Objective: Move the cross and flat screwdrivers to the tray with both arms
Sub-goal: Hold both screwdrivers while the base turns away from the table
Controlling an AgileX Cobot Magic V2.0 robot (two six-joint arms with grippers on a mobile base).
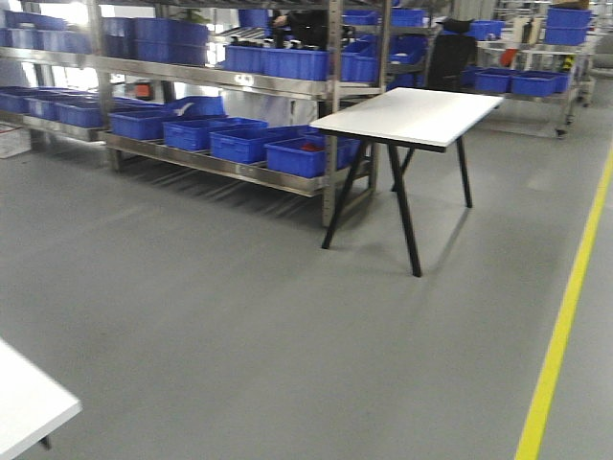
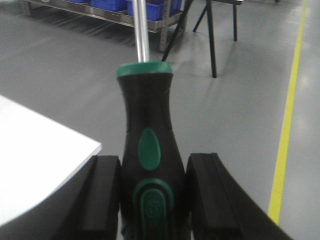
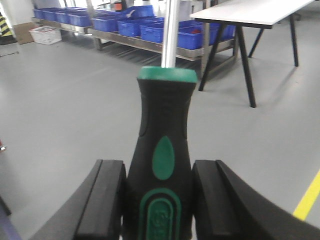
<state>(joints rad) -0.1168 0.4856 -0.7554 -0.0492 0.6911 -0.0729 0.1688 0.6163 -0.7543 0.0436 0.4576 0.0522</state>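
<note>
Grey warehouse floor (image 1: 239, 316) and a white bench (image 1: 402, 115) at 1 o'clock show no tray, while left jaws clamp one screwdriver (image 2: 147, 130) and right jaws clamp the other screwdriver (image 3: 165, 125), shafts toward 12 o'clock: mid-carry, I judge, needing the tray located before lowering.

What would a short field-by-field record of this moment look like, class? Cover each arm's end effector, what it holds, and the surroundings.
left end effector: shut on the left screwdriver, black and green handle
right end effector: shut on the right screwdriver, matching handle
tips: out of frame; cross or flat cannot be told
tray: not in view
surroundings: white table, blue bins on a shelving rack, yellow floor line
</note>
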